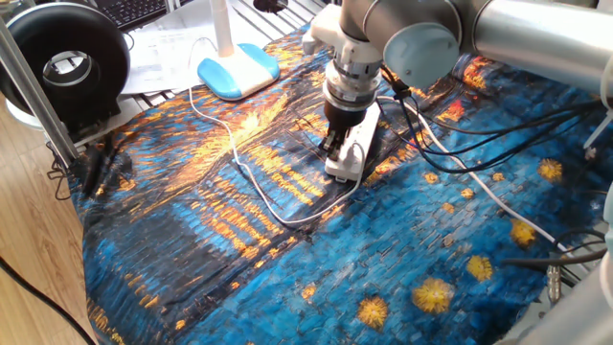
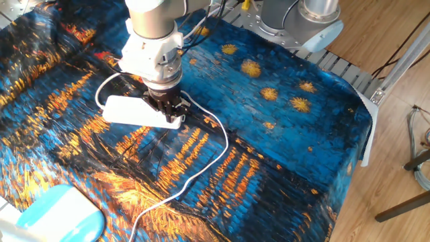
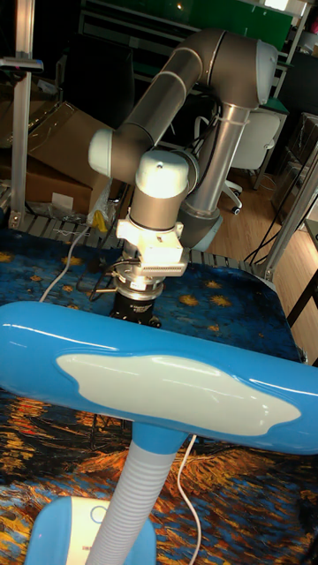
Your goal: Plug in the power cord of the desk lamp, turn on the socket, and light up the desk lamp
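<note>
The socket, a white strip, lies on the patterned cloth. My gripper points straight down with its dark fingers close together, tips on the strip's end. Nothing shows between the fingers. The power cord loops from the desk lamp's blue-and-white base across the cloth to that same end of the strip. Its plug is hidden by the fingers. The tall fixed view looks past the lamp's blue head, with its pale panel, to the gripper behind it.
A black ring-shaped device stands at the table's left corner. Black cables and the strip's thick white cable trail to the right of the strip. My arm's base stands at the far table edge.
</note>
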{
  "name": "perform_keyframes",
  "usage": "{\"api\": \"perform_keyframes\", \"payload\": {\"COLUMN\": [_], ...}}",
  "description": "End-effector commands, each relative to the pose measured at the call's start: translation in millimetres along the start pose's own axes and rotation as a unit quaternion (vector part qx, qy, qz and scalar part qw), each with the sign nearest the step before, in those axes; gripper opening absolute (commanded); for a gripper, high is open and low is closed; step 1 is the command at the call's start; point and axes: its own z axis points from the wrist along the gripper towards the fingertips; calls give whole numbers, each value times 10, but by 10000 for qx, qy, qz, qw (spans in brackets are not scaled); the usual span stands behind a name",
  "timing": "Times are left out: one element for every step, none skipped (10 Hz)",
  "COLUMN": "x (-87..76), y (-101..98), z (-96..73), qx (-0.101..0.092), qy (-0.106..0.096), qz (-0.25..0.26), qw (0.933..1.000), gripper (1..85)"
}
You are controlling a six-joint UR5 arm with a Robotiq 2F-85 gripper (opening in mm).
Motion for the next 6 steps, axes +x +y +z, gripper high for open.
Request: {"api": "perform_keyframes", "payload": {"x": [-48, -76, -72, -70, -74, -78], "y": [10, 59, 57, 63, 45, 21], "z": [-10, 15, 8, 0, -12, -63], "qx": [51, -2, -2, -26, -16, -40], "qy": [-32, -67, -67, -68, -72, -48], "qz": [78, 105, 97, 83, 44, -1], "qw": [10000, 9999, 9999, 9999, 10000, 10000], "gripper": [13, 13, 13, 13, 13, 13]}}
